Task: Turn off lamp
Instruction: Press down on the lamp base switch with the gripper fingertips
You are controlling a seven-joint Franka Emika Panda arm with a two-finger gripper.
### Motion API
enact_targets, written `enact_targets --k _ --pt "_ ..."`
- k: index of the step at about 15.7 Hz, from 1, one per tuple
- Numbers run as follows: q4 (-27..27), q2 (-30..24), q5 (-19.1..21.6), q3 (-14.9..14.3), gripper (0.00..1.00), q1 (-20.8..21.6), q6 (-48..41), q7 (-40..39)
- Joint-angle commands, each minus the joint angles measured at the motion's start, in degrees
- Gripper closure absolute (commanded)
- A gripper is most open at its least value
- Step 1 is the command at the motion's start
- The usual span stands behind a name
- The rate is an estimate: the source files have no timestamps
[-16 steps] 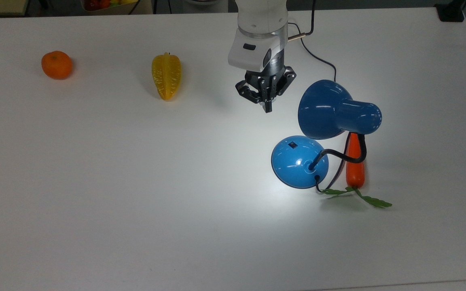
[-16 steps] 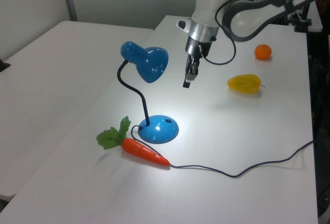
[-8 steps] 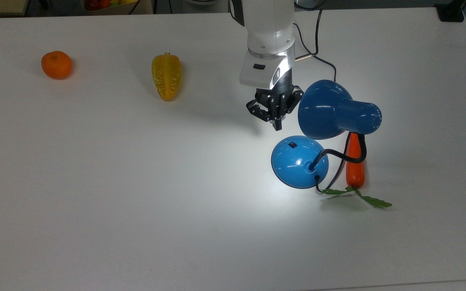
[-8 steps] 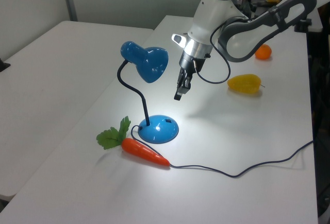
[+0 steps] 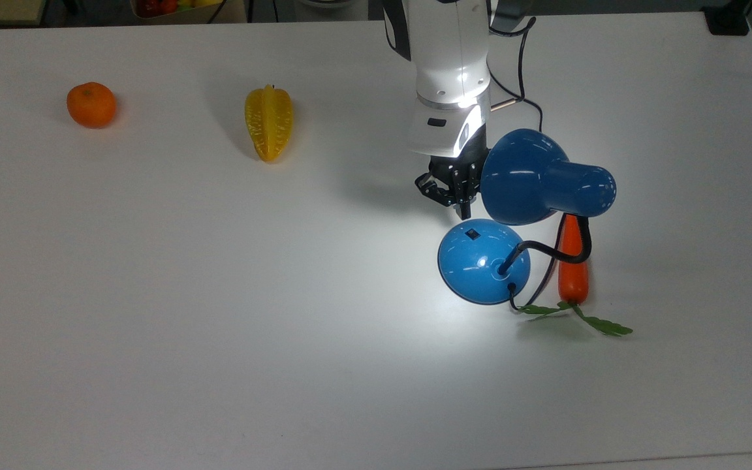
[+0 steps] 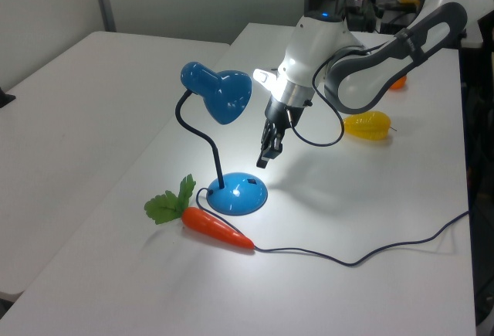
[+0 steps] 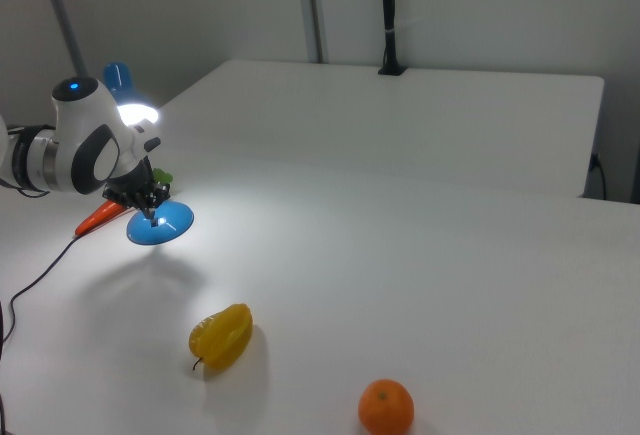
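The gripper (image 5: 465, 210) has its fingers (image 6: 263, 158) pinched together with nothing between them, pointing down at the bench (image 5: 219, 313) and hanging just above the edge of the lamp's base (image 5: 484, 261). In the top view the tips sit right at the base's upper rim, a hair away from the small black switch (image 5: 472, 234) on the dome, and the left view shows a gap of air under them, so not touching. The lamp (image 6: 220, 96) is lit, throwing a bright patch on the bench around the base; its blue shade (image 5: 532, 177) is right beside the gripper on the top view's right, partly covering it, with the black bendy neck (image 6: 202, 139) curving up from the base. The white arm (image 5: 448, 59) comes down from the top view's upper edge, wrist nearly vertical; in the left view it bends in from the right. An orange carrot (image 5: 573, 264) with green leaves lies just beside the base, and the lamp's black cord (image 6: 370, 252) trails off across the bench. A yellow starfruit (image 5: 269, 122) and an orange (image 5: 91, 104) sit well apart on the top view's left.
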Motion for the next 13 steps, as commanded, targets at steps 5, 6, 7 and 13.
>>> enact_targets --k 5,6,7,13 --pt "-0.6 1.7 -0.5 -0.1 1.0 0.7 5.5 -1.1" --pt "-0.6 2.1 -0.6 -0.1 1.0 0.7 5.6 -1.1" --pt "-0.5 2.3 -0.6 -0.1 1.0 0.7 5.6 -1.1" --pt "-0.4 3.4 -0.6 -0.1 1.0 0.6 5.7 -1.1"
